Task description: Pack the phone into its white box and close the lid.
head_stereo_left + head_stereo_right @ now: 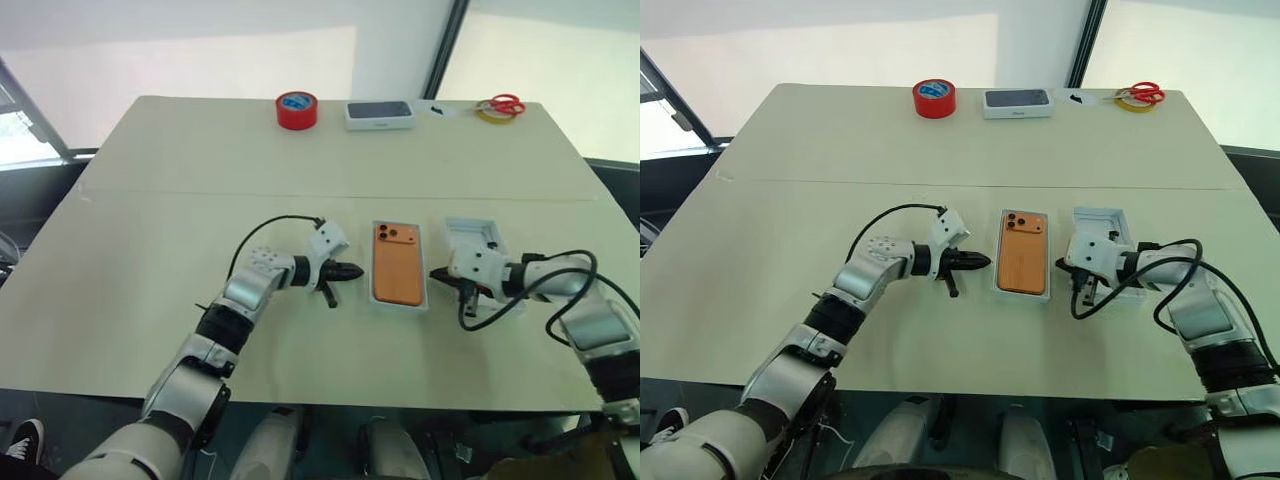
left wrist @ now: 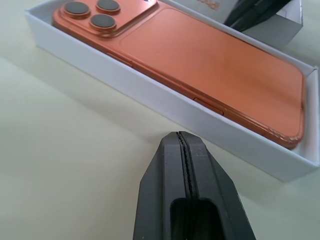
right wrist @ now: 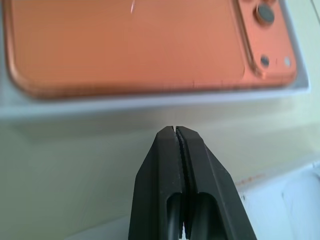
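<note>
The orange phone (image 1: 397, 262) lies back up inside the shallow white box (image 1: 399, 304) at the table's middle, its camera lenses at the far end. My left gripper (image 1: 355, 270) is shut and empty, a little off the box's left wall (image 2: 150, 90), pointing at it. Just right of the box, my right gripper (image 1: 436, 273) is also shut with nothing in it. The lid (image 1: 470, 233) lies hollow side up to the right of the box, partly hidden behind my right hand.
Along the table's far edge stand a red tape roll (image 1: 297, 109), a white box with a dark top (image 1: 379, 114), and red-handled scissors (image 1: 503, 105) beside a yellow tape ring (image 1: 490, 115). Black cables loop from both wrists back to the arms.
</note>
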Tool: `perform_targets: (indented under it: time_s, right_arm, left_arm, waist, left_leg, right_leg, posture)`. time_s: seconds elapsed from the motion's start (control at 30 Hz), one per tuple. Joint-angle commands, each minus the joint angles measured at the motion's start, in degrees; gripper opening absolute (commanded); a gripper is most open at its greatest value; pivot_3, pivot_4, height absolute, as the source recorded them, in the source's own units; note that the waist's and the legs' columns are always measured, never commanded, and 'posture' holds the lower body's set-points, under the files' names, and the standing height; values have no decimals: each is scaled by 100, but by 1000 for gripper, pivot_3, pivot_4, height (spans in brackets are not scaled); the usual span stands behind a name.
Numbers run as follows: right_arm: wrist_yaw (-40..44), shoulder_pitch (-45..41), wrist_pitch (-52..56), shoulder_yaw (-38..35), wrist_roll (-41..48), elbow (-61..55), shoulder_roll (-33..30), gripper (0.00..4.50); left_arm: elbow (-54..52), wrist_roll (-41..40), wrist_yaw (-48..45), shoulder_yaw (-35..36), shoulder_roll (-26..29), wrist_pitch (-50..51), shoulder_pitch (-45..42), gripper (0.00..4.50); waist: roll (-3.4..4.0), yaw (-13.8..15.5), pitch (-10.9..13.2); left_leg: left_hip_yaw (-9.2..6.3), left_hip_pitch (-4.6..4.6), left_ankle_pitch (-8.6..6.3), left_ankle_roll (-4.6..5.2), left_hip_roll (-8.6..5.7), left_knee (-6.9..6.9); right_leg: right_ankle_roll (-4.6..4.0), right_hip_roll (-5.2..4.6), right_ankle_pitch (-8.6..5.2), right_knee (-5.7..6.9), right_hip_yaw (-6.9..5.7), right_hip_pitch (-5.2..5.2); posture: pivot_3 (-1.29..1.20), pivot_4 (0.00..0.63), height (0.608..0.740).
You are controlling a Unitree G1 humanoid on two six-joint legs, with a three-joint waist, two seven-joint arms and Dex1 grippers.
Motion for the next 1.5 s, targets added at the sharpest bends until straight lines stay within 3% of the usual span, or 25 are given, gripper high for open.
perform_targets:
  time_s: [0.03,0.13,0.2,0.27,0.43,0.47,0.6,0.7,0.93,1.1,1.27,1.5]
  right_arm:
    - [135,219,-13,-340,194,-170,-290,56]
    - [254,270,306,-570,601,-362,-289,56]
    - [107,36,1115,-877,1202,-637,-43,587]
    - [-197,-92,1739,-1099,1517,-989,133,1446]
    - [-1354,-221,3549,-1417,1592,-1730,338,4059]
    - [-1512,-270,3949,-1483,1708,-1849,406,4467]
    - [-2017,-466,5939,-1511,2135,-2589,551,4467]
    - [-2224,-498,6906,-1269,2252,-3056,435,4467]
    - [-2707,-514,7330,-876,1931,-3099,-9,4467]
    - [-2677,-778,7573,-840,2132,-2927,34,4467]
    - [-2746,-1331,8909,-900,2406,-2375,401,4467]
    - [-2775,-2079,9032,-468,2438,-1426,305,4467]
  left_arm:
    - [-548,-255,-114,316,235,138,67,0]
    - [-807,-467,-324,516,533,239,169,0]
    - [-1058,-748,-535,797,784,295,244,552]
    - [-1268,-915,-687,1044,1044,146,346,1366]
    - [-1689,-1289,-1327,1495,1750,-303,826,3903]
    - [-1717,-1317,-1372,1533,1824,-365,898,3971]
    - [-1675,-1231,-1534,1743,1922,-1515,1215,3971]
    - [-1702,-1418,-1748,1808,1938,-1814,1324,3971]
    - [-1846,-1782,-2298,1795,2074,-1944,1495,3971]
    - [-2067,-1961,-2500,1800,2168,-1875,1500,3971]
    - [-2002,-1996,-2718,1803,2294,-1900,1485,3971]
    - [-2108,-2051,-2765,1765,2322,-1875,1512,3971]
  waist:
    - [0,-11,0]
    - [1,-25,-1]
    - [1,-60,-1]
    - [1,-125,0]
    - [4,-137,-2]
    - [4,-134,-2]
    - [7,-80,-2]
    - [7,-25,-2]
    - [9,-13,-2]
    - [9,-44,-3]
    - [10,-66,-2]
    - [10,-112,-2]
  left_leg:
    - [0,0,0,0,0,0]
    - [0,1,0,0,0,2]
    - [0,1,0,0,1,2]
    - [0,0,1,0,5,0]
    - [-3,0,1,-1,7,-2]
    - [-3,0,1,-1,7,-4]
    - [-1,0,0,-1,6,-4]
    - [0,-6,-1,1,5,-5]
    - [3,-26,-2,2,5,-7]
    - [4,-28,-1,2,6,-7]
    - [4,-29,0,4,7,-7]
    - [5,-30,0,3,7,-7]
  right_leg:
    - [0,0,0,1,0,0]
    - [0,0,0,4,0,0]
    - [0,1,0,7,2,-2]
    - [-1,4,0,10,4,-5]
    - [-3,4,-2,8,3,-5]
    - [-4,3,-2,8,4,-6]
    - [-16,1,-7,8,4,-7]
    - [-21,-1,-10,5,6,-12]
    - [-24,-1,-11,2,6,-31]
    - [-13,0,-5,4,6,-35]
    - [-8,1,-3,9,6,-37]
    - [-8,0,-2,8,6,-38]
  posture:
    - [0,150,736]
    - [0,150,736]
    - [0,150,736]
    - [0,150,736]
    - [0,150,736]
    - [0,150,736]
    - [0,150,736]
    - [0,150,736]
    - [0,150,736]
    - [0,150,736]
    - [0,150,736]
    - [0,150,736]
